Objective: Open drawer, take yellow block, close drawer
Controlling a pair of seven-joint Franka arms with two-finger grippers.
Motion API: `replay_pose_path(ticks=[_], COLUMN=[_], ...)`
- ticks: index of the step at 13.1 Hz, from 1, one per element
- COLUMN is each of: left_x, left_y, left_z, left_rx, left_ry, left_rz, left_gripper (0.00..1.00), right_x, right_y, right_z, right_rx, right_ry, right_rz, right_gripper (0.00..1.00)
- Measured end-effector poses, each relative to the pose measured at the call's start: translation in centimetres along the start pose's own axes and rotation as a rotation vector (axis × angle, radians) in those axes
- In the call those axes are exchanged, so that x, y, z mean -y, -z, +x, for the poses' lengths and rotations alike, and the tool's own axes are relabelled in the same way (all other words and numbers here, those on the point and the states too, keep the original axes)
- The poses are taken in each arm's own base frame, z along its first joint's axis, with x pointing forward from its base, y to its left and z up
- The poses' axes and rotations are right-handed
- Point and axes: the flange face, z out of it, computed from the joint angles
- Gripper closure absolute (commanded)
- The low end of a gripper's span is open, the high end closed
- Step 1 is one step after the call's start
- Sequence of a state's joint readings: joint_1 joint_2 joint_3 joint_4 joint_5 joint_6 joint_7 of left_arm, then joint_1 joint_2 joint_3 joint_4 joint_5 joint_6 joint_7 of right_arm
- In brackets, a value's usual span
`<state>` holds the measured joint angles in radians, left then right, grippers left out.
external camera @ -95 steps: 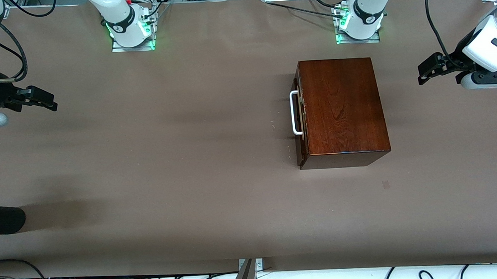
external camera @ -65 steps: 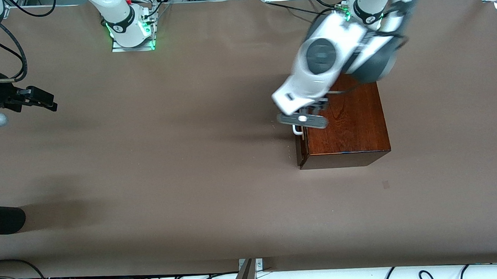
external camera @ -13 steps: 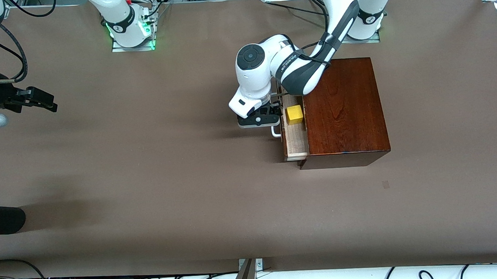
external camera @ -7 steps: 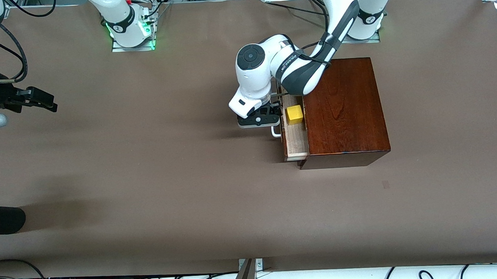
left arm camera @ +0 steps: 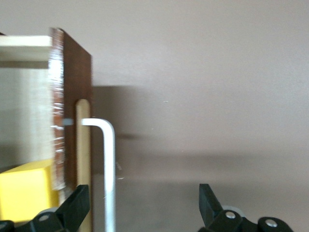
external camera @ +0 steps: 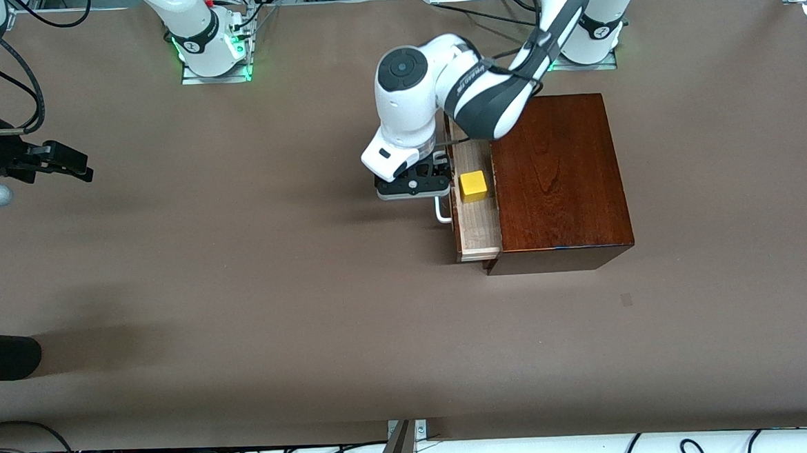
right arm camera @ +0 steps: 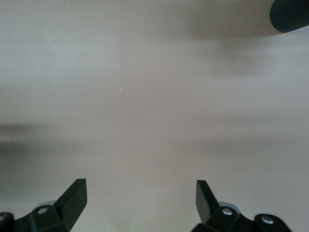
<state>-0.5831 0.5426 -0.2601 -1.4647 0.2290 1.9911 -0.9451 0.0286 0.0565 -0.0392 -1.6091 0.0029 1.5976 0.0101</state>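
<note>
Left wrist view: left gripper (left arm camera: 140, 205) spread around handle (left arm camera: 108, 159).

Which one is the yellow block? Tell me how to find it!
Find the big shiny dark wooden box on the table. A pale drawer sticks out of its side, toward the right arm's end. The yellow block sits in that drawer: a small cube, the only bright yellow thing there.

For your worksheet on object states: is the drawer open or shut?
Open: the drawer is pulled out of the box, showing the yellow block inside.
</note>
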Motion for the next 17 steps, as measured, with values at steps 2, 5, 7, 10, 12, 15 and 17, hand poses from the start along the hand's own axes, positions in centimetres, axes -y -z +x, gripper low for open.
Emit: replay_pose_path(ticks=[2, 5, 7, 10, 12, 15, 17], left_x=[1.0, 6.2, 11.4, 20.7, 27.0, 35.4, 40.6], left_y=[2.3, 6.6, 9.5, 14.3, 17.6, 20.5, 20.8], left_z=[0.9, 4.6, 7.3, 10.1, 11.2, 11.6, 12.1], left_rx=[0.021, 0.058, 0.083, 0.117, 0.134, 0.198, 0.22], left_ry=[-0.015, -0.048, -0.061, -0.121, -0.156, -0.122, -0.086], left_rz=[0.044, 0.103, 0.128, 0.148, 0.128, 0.043, 0.0], left_gripper=[0.0, 0.0, 0.0, 0.0, 0.0, 0.0, 0.0], right_x=[0.0, 0.0, 0.1, 1.0, 3.3, 10.2, 15.3], right_y=[0.0, 0.0, 0.0, 0.0, 0.1, 0.4, 0.4], right_z=[0.0, 0.0, 0.0, 0.0, -0.1, -0.9, -2.1], right_rx=[0.0, 0.0, 0.0, -0.004, -0.004, -0.002, 0.002], right_ry=[0.0, 0.0, 0.002, 0.014, -0.002, -0.086, -0.192], right_rz=[0.0, 0.0, 0.0, 0.022, 0.054, 0.058, 0.057], right_gripper=[0.0, 0.0, 0.0, 0.0, 0.0, 0.0, 0.0])
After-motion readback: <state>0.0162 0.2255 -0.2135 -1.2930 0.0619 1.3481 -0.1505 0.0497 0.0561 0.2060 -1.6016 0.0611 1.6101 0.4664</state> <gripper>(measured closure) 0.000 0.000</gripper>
